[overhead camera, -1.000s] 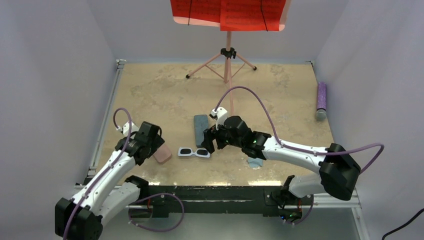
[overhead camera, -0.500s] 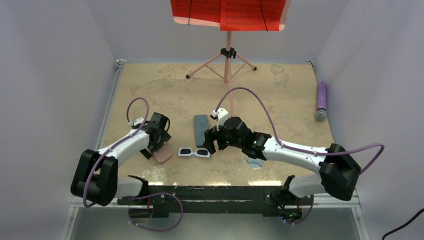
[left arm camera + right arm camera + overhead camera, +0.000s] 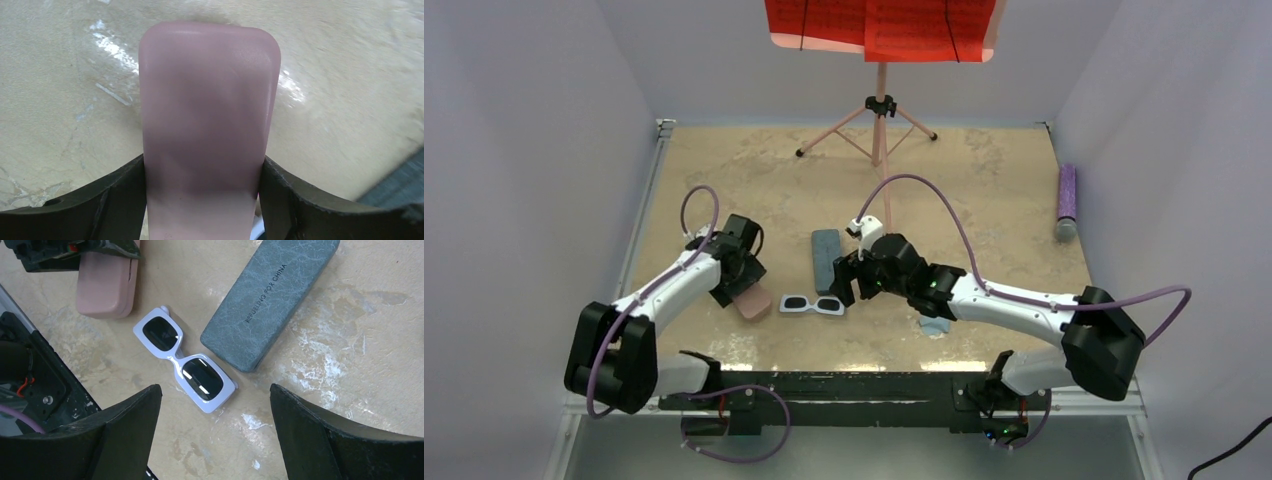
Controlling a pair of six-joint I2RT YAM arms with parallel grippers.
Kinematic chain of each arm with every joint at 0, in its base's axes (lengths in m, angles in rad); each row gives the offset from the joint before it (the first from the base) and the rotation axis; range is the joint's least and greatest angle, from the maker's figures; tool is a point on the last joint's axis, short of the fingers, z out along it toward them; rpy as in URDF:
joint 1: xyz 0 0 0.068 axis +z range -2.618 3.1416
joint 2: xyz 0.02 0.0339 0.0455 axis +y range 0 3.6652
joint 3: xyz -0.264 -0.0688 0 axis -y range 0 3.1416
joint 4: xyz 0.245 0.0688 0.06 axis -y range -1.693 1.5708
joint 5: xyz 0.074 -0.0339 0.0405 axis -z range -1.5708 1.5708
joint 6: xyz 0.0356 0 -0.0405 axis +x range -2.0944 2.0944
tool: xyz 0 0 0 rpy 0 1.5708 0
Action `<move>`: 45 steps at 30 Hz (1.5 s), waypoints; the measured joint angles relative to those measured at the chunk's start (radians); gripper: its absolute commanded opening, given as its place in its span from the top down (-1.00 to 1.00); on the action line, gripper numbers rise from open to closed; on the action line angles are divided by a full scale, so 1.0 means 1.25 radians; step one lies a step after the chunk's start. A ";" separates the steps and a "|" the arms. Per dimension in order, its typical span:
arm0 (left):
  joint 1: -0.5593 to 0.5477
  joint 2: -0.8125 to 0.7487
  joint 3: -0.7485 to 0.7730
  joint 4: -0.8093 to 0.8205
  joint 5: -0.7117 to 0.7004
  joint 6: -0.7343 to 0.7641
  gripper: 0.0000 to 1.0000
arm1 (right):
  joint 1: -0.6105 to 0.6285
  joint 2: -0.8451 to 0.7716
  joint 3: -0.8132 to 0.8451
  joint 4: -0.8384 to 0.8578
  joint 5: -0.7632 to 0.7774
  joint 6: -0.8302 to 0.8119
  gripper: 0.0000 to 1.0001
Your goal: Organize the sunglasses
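White plastic sunglasses [image 3: 812,304] lie on the sandy bench [image 3: 984,170] with the dark lenses facing up, near the front edge and between the two arms. From above, the right tool [image 3: 844,283] hangs just beside them. Only its own wrist camera shows that its fingers [image 3: 125,440] stand wide apart with nothing between them. The same camera shows that the sunglasses lie just beside one end of the grey-blue case [image 3: 270,302].

The left tool [image 3: 203,162] is closed on the pink case [image 3: 207,100]. In the left wrist view, both dark fingers press on its long sides. From above, the wrist hides this grip.

Only the overhead view shows a light blue cloth [image 3: 934,326] partly under the right arm, a purple cylinder [image 3: 1066,200] far off at the right side, and a pink tripod stand [image 3: 879,110] at the back.
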 measured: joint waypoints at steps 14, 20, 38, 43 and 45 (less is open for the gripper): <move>0.001 -0.406 -0.034 0.252 0.494 0.252 1.00 | -0.020 -0.223 -0.106 0.092 -0.063 0.103 -0.68; 0.000 -0.427 -0.091 0.446 0.798 0.272 1.00 | -0.059 -0.301 -0.167 0.200 -0.200 0.143 -0.68; -0.041 -0.424 0.003 0.300 0.632 0.233 1.00 | -0.040 -0.226 -0.122 0.264 -0.318 0.183 -0.70; -0.065 -0.425 0.029 0.207 0.486 0.187 1.00 | 0.003 -0.123 0.002 0.255 -0.268 0.208 -0.70; -0.074 -0.421 0.036 0.179 0.445 0.168 1.00 | 0.013 -0.089 0.040 0.243 -0.244 0.223 -0.70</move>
